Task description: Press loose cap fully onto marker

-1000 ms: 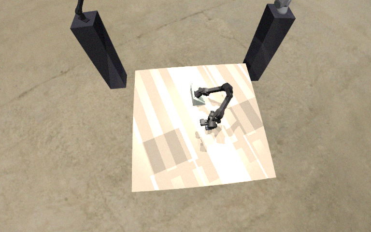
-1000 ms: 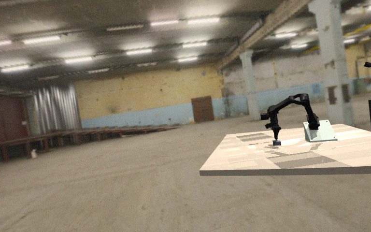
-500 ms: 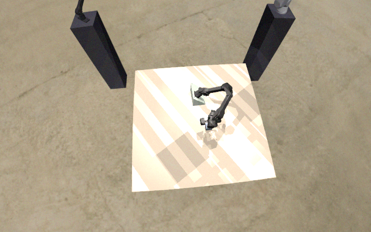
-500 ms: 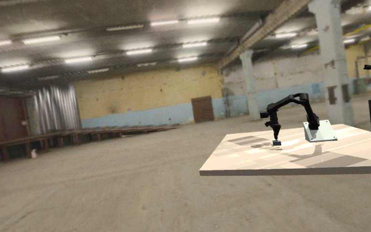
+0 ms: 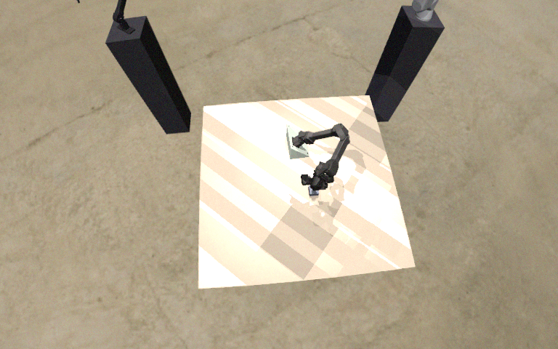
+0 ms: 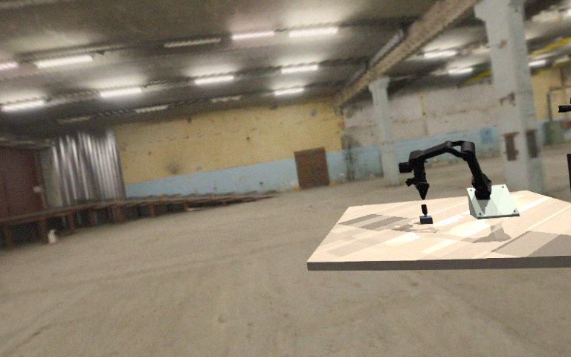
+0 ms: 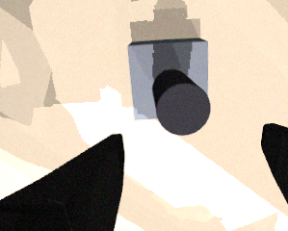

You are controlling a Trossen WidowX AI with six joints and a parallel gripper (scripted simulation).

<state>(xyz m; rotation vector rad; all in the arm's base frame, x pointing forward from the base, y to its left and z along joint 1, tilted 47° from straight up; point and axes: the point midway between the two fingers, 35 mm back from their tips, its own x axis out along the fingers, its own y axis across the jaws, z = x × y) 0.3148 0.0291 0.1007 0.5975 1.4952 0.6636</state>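
Observation:
The holder block (image 5: pixel 313 193) (image 6: pixel 425 220) (image 7: pixel 143 72) is blue-grey and sits on the table. The dark cap (image 6: pixel 424 207) (image 7: pixel 183 110) stands upright over the block, on top of the marker. In the wrist view its round top hides the marker's barrel. Whether it is fully seated cannot be told. My gripper (image 6: pixel 422 198) (image 7: pixel 194 140) is open and empty, pointing down just above the cap. In the wrist view the fingertips stand apart, with the cap's round top beyond them and not gripped. No loose cap shows elsewhere on the table.
The table (image 5: pixel 235 259) (image 6: pixel 346 254) carries striped light and shadow. My arm's pale slanted base plate (image 5: pixel 296 153) (image 6: pixel 503 205) is behind the block. Two dark pedestals (image 5: pixel 147 73) (image 5: pixel 403 56) with other arms stand beyond the table.

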